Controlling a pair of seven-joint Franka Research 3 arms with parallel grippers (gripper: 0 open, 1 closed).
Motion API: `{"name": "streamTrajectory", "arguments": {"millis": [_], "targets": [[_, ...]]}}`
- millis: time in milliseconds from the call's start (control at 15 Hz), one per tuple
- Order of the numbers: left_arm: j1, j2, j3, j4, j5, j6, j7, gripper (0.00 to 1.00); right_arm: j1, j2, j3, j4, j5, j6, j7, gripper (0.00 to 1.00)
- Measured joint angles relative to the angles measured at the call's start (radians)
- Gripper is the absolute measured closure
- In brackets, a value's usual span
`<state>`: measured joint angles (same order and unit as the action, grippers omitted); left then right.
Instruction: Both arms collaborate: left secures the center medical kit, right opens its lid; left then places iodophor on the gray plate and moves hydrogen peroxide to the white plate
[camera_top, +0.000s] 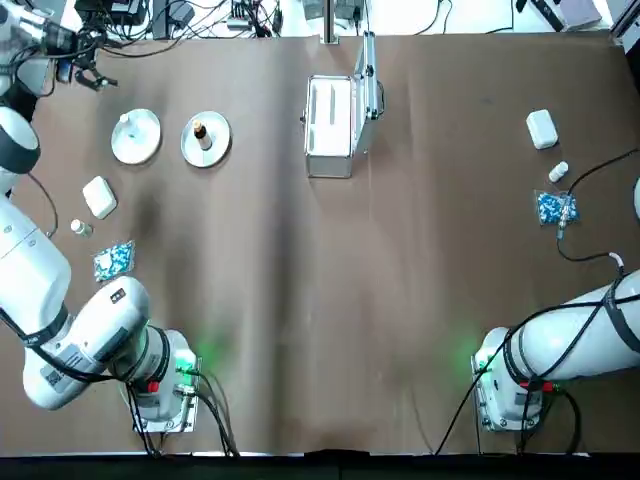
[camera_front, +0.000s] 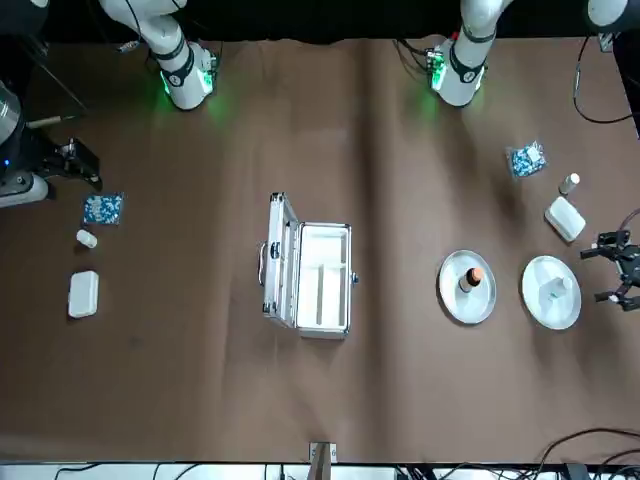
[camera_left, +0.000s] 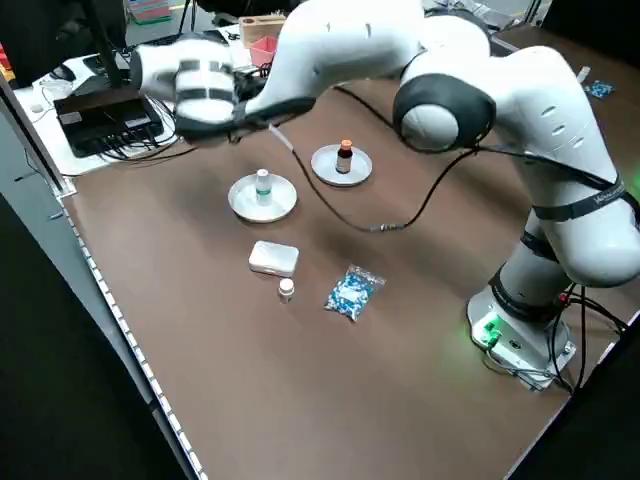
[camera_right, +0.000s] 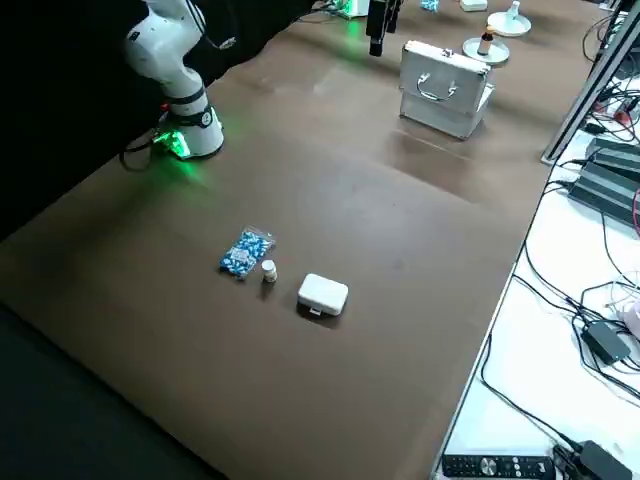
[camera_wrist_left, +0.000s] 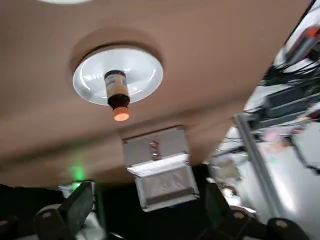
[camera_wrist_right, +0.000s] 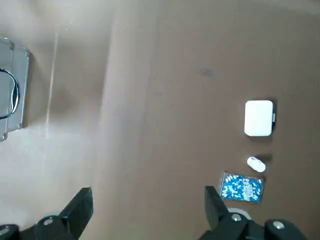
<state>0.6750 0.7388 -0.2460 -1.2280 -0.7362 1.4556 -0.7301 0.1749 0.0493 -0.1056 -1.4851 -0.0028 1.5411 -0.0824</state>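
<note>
The medical kit (camera_top: 330, 125) lies at the table's far middle, its lid (camera_top: 368, 85) standing open on the right side. The iodophor (camera_top: 200, 131) stands on the gray plate (camera_top: 217, 146), and the left wrist view looks onto this bottle (camera_wrist_left: 117, 92) and plate (camera_wrist_left: 145, 70). The hydrogen peroxide (camera_front: 556, 291) stands on the white plate (camera_front: 540, 275), at the robot's far left. My left gripper (camera_front: 602, 270) hovers open and holding nothing just outside the white plate. My right gripper (camera_front: 92, 167) hangs open and holds nothing at the table's right edge.
Near the left arm lie a white box (camera_top: 99, 196), a small vial (camera_top: 80, 228) and a blue pill bag (camera_top: 113, 260). A like set lies on the right: box (camera_top: 541, 128), vial (camera_top: 558, 172), pill bag (camera_top: 553, 207). Cables run along the far edge.
</note>
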Motion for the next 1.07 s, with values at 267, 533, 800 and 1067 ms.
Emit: {"name": "streamTrajectory", "arguments": {"millis": [267,533,800,1067], "targets": [[-0.157,-0.06,0.001,-0.006,0.138,0.002,-0.005,0.0,-0.003,0.0,-0.004,0.003,0.0,0.004,0.002,0.01],[-0.351,-0.089,0.002,-0.007,0.309,0.018,-0.011,0.0,-0.034,0.0,-0.013,0.008,-0.001,0.005,-0.007,0.01],[-0.505,-0.118,0.006,-0.006,0.45,0.029,-0.074,0.0,-0.096,0.0,-0.017,0.011,0.004,0.005,-0.062,0.01],[-0.589,-0.152,0.007,-0.006,0.601,0.039,-0.123,0.0,-0.096,0.0,-0.012,0.011,0.006,0.003,-0.062,0.01]]}}
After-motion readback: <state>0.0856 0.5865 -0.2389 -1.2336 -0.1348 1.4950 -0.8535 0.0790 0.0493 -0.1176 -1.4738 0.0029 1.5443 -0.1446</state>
